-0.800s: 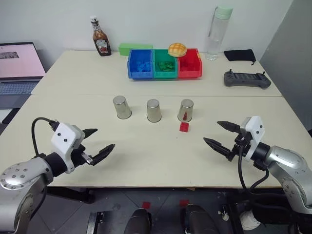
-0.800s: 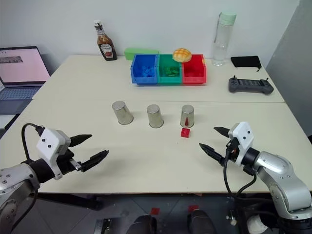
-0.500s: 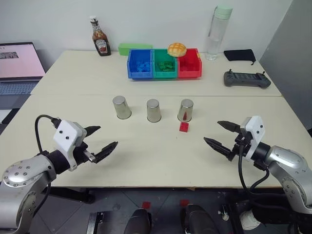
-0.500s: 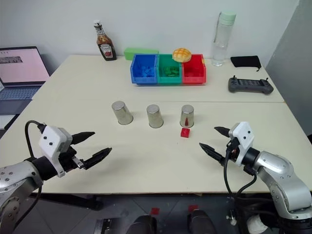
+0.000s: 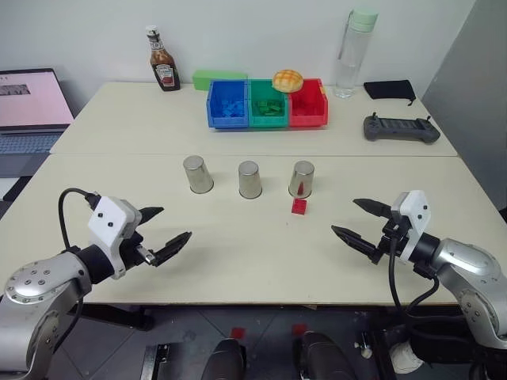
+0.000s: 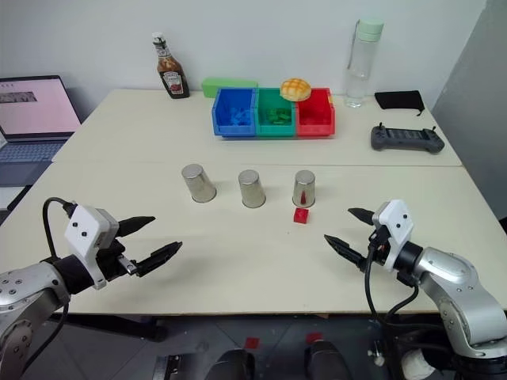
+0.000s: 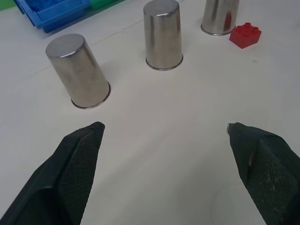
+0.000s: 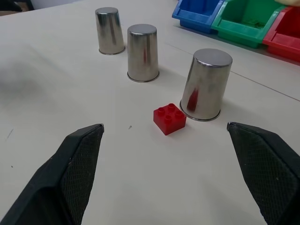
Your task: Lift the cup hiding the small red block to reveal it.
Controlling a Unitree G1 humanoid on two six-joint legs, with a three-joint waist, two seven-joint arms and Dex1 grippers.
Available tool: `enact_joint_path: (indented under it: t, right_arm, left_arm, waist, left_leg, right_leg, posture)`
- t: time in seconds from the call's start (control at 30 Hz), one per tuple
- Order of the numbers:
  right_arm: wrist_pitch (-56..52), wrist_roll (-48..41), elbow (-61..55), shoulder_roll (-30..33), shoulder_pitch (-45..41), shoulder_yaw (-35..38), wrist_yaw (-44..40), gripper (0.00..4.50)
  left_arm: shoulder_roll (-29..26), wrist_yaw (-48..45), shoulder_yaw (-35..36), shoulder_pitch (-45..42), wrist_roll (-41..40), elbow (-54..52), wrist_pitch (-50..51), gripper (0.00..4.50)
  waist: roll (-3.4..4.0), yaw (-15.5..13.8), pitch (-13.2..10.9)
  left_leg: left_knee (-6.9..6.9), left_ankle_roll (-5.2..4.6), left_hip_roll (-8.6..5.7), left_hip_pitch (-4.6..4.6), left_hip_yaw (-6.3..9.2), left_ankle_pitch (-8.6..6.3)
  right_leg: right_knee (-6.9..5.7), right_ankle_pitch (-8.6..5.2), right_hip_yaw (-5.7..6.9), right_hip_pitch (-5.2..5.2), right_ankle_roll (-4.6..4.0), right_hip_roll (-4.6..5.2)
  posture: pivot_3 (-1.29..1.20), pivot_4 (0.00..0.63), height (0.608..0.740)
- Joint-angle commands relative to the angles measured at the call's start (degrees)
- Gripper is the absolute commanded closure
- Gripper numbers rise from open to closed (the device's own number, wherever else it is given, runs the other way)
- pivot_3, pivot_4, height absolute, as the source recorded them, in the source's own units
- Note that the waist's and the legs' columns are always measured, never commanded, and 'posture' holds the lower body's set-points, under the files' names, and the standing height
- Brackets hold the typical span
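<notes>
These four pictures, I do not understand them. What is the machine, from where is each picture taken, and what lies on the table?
The machine is a humanoid robot with two arms, each ending in two black fingers. Two pictures come from cameras in its head, looking down at the table. The other two come from cameras on its wrists, looking along the fingers.

The left gripper and right gripper are both open, above the table's near edge, and hold nothing.

Three silver cups stand upside down in a row: left cup, middle cup, right cup. A small red block lies uncovered in front of the right cup.

Farther back are coloured bins, a sauce bottle and a water bottle.
</notes>
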State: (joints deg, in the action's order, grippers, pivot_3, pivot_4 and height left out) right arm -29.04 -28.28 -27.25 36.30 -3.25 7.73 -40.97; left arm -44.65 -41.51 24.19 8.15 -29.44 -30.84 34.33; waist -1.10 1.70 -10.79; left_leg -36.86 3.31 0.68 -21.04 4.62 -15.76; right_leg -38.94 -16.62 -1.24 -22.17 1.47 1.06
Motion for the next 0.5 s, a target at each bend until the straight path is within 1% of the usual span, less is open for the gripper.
enact_joint_path:
  t: [0.03,0.5]
  right_arm:
    - [1.15,-0.47,-1.31,0.15,-0.12,1.08,-0.08,0.01]
    - [0.54,-0.78,-3.60,0.54,1.92,0.99,-0.09,0.01]
  left_arm:
    - [-0.42,-1.63,1.39,-0.79,-1.18,0.00,-1.89,0.00]
    - [-0.75,-3.58,0.66,-0.40,-1.69,0.49,-2.20,0.00]
  waist:
    - [0.00,0.00,0.00]
    - [0.00,0.00,0.00]
  left_leg:
    - [0.00,0.00,0.00,0.00,0.00,0.00]
    - [0.00,0.00,0.01,0.00,0.00,0.00]
  right_leg:
    - [0.00,0.00,0.00,0.00,0.00,0.00]
    - [0.00,0.00,0.00,0.00,0.00,0.00]
  posture:
    - [0.00,0.150,0.740]
    - [0.00,0.150,0.740]
